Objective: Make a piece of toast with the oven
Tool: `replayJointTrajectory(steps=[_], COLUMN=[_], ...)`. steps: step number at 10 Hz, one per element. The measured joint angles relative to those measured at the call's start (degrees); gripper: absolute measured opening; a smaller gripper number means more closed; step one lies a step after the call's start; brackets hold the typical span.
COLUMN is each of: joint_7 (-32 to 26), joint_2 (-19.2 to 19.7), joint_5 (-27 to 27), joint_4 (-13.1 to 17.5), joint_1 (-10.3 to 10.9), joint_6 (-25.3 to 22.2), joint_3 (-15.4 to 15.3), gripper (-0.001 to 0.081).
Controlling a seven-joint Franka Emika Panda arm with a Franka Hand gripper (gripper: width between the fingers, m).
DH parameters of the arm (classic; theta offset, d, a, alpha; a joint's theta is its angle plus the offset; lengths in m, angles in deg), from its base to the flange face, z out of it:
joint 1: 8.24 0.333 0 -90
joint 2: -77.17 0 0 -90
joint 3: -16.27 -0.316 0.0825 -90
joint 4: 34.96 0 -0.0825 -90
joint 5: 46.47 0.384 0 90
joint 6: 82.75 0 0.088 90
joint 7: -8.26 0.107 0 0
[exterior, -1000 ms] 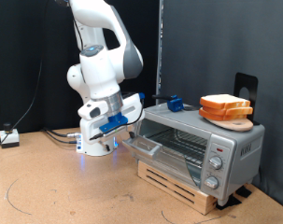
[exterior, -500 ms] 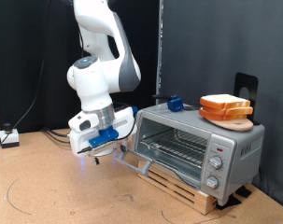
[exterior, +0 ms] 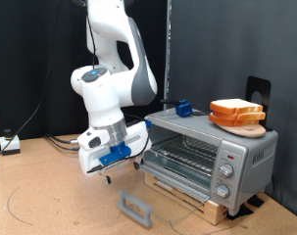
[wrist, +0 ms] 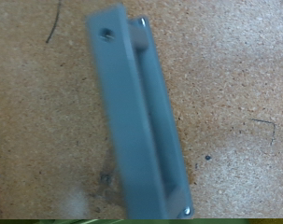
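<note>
The silver-grey oven stands on a wooden slatted base at the exterior view's right. Its glass door hangs fully open, with the grey bar handle low near the table. The wire rack shows inside, bare. The pieces of toast lie on a round wooden board on top of the oven. My gripper hangs above and just left of the handle, apart from it. The wrist view shows the handle close and blurred over the brown table; no fingers show there.
A small blue object sits on the oven's top near its back left corner. A black stand rises behind the toast. A white box with cables lies at the exterior view's far left. Black curtains hang behind.
The oven door has swung from partly open down to fully open. My gripper went down and left with the handle, and now sits above it, off it.
</note>
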Motion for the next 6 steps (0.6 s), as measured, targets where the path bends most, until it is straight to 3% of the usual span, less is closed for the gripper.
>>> replayJointTrajectory(steps=[3,6], joint_7=[-0.4,-7.7], joint_2=[4.1,7.2], joint_5=[-0.5,1.9], joint_4=[1.1,2.6], joint_1=[-1.8,-4.8], joint_6=[2.5,5.3], joint_3=[1.5,1.8], gripper=[0.0809,0.0809])
